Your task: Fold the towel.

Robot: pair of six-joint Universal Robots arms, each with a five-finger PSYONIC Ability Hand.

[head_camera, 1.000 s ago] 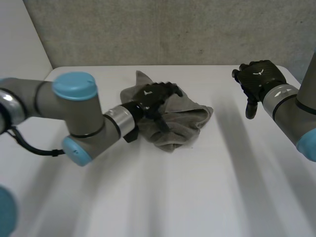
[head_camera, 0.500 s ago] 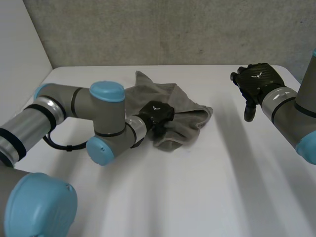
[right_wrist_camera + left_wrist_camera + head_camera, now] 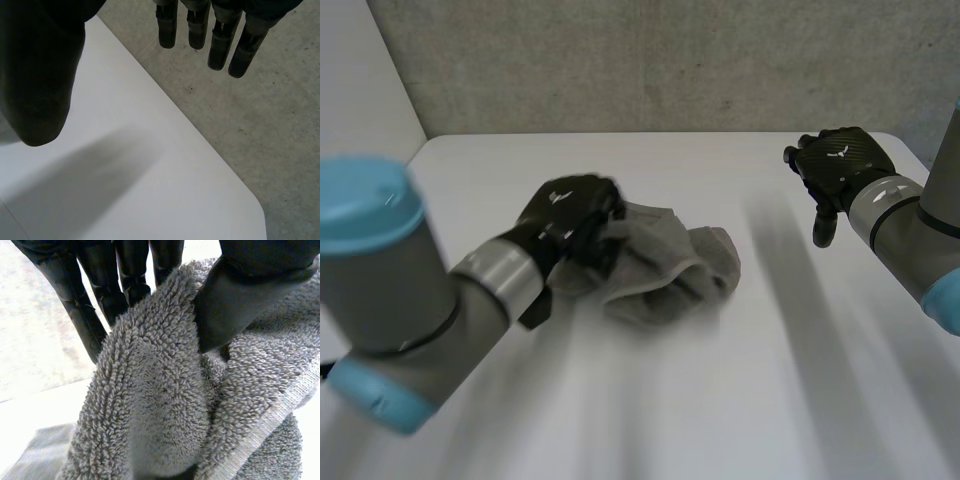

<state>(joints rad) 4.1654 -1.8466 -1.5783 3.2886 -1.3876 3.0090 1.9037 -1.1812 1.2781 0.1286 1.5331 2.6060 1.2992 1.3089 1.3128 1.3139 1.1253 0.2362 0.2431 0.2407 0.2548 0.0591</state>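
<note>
**Towel.** A grey terry towel (image 3: 665, 268) lies bunched in a loose heap just left of the frame's centre in the head view. It rests on the white bench (image 3: 770, 390), and its left end rises into the left hand (image 3: 570, 212).

**Left hand.** It sits at centre-left of the frame, at the left end of the heap. In the left wrist view a thick fold of the towel (image 3: 160, 405) passes between the fingers (image 3: 80, 310) and the thumb (image 3: 240, 305), which pinch it between them. A flat hemmed edge (image 3: 272, 422) runs along the fold on the thumb's side. The left arm (image 3: 390, 300), grey with a light-blue cap, crosses the lower left of the head view.

**Right hand.** The right hand (image 3: 840, 165) is at the upper right of the frame, well apart from the towel and near the bench's far right corner. In the right wrist view its fingers (image 3: 220, 35) hang straight and close side by side, with the thumb (image 3: 40, 75) set off from them. Beyond the fingertips lie a rounded corner of the bench (image 3: 125, 175) and a speckled grey wall (image 3: 260, 110).

**Surroundings.** A grey wall (image 3: 670, 60) spans the top of the head view.
</note>
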